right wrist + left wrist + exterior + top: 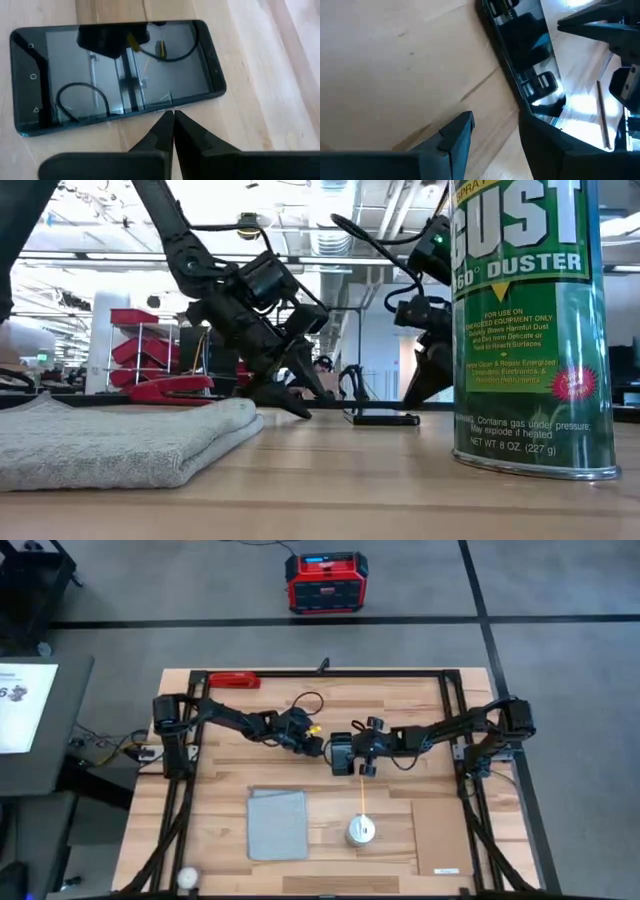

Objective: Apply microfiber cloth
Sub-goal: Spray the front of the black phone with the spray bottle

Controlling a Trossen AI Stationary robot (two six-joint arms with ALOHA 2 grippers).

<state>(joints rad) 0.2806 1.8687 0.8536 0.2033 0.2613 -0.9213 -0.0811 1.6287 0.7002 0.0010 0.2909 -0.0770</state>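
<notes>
The microfiber cloth point(277, 824) point(110, 442) lies folded flat on the wooden table, near its front edge, and neither gripper touches it. A black phone point(115, 75) point(380, 418) lies screen up at mid-table. My left gripper point(495, 120) point(312, 743) is open and low over the table at the phone's left, with one finger point(545, 145) by the phone's short end point(540, 107). My right gripper point(173, 114) point(350, 752) is shut, its tips at the phone's long edge. My left gripper has one finger right beside the phone's short end; I cannot tell whether it touches. My right gripper's shut fingertips point(165, 122) meet the phone's long side edge point(160, 109) near its middle, slanting down from the table's right. The phone lies flat on the table.
A green duster can point(361, 830) point(530, 330) stands near the front edge, right of the cloth. A tan patch point(440, 825) lies to its right. A red tool point(233, 680) sits at the far left, and a white ball point(187, 877) at the near left corner. Black frame rails point(455, 710) border the table.
</notes>
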